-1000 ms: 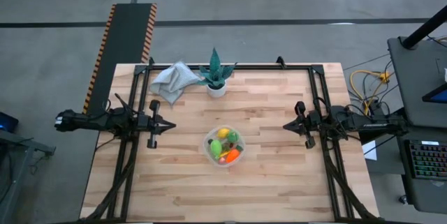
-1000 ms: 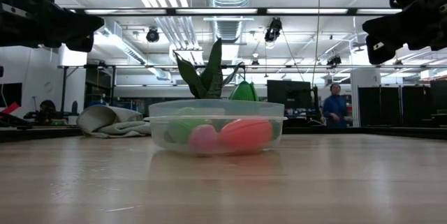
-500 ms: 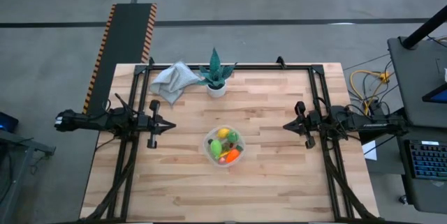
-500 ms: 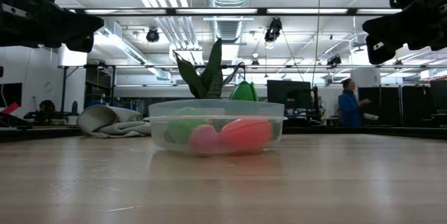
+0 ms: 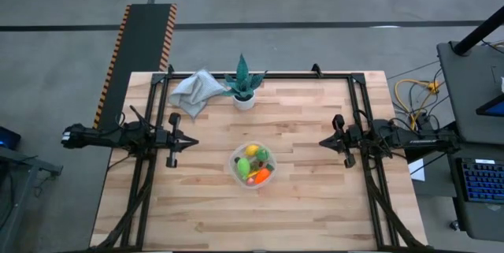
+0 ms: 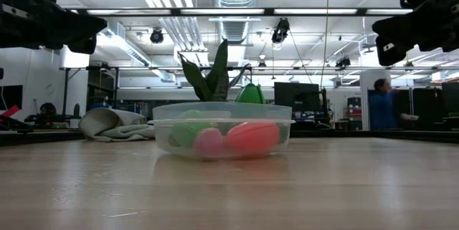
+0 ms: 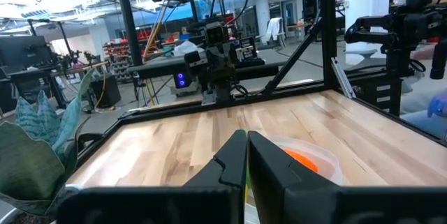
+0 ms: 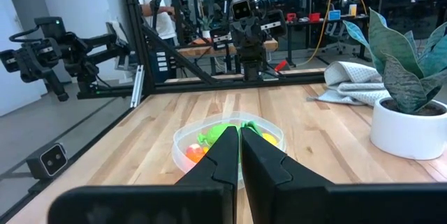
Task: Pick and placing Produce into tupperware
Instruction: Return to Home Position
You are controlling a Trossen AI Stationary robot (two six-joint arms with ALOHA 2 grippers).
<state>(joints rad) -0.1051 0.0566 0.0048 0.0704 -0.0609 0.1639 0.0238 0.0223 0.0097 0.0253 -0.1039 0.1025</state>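
Person [image 6: 380,105] drifted rightward behind table [image 5: 315,202]; left end effector [image 5: 194,141], right end effector [image 5: 321,140] clenched empty; tupperware [image 5: 233,165] centred.

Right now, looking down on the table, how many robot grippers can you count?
2. The left gripper hangs at the left of the table, the right gripper at its right, both shut, the tupperware between them.

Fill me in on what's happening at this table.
Nothing is being handled right now. The produce sits inside the tupperware near the middle of the table. The left pincer and right pincer are both shut and empty, held above the table on either side of the tupperware, well apart from it.
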